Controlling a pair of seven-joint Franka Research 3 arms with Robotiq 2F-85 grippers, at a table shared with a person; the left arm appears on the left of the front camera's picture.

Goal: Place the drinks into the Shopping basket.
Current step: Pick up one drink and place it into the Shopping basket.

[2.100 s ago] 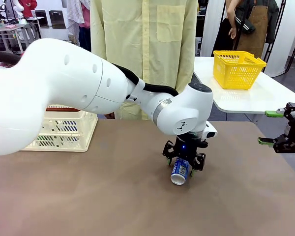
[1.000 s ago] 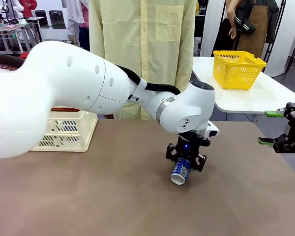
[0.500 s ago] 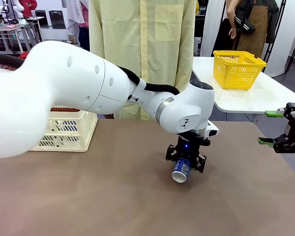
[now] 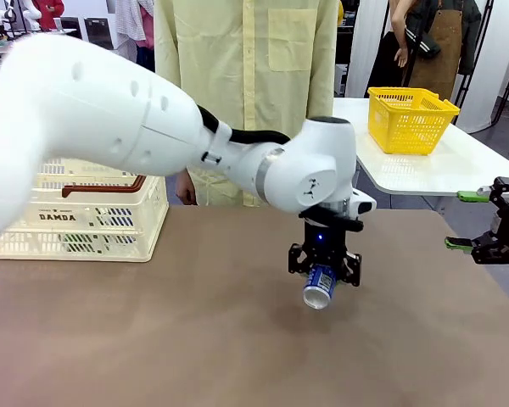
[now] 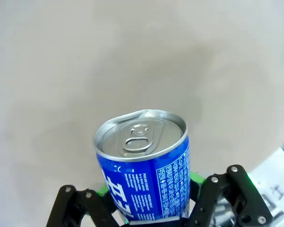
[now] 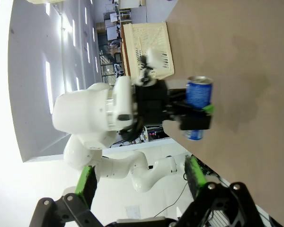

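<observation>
Left hand (image 4: pixel 324 273) clamped on blue can (image 4: pixel 320 287), clear of the bench (image 4: pixel 237 339).
Basket (image 4: pixel 85 216) at far left corner, contents unseen; right hand (image 4: pixel 475 222) apart.

Right pincer (image 6: pixel 139 182): green-padded fingers (image 6: pixel 85 184) stand wide apart at the near edge, nothing between them. Farther off, the left pincer (image 6: pixel 195 118) is clamped on a blue can (image 6: pixel 199 97), raised clear of the brown table (image 6: pixel 246 61). A cream basket (image 6: pixel 149 49) sits on the table beyond.
</observation>
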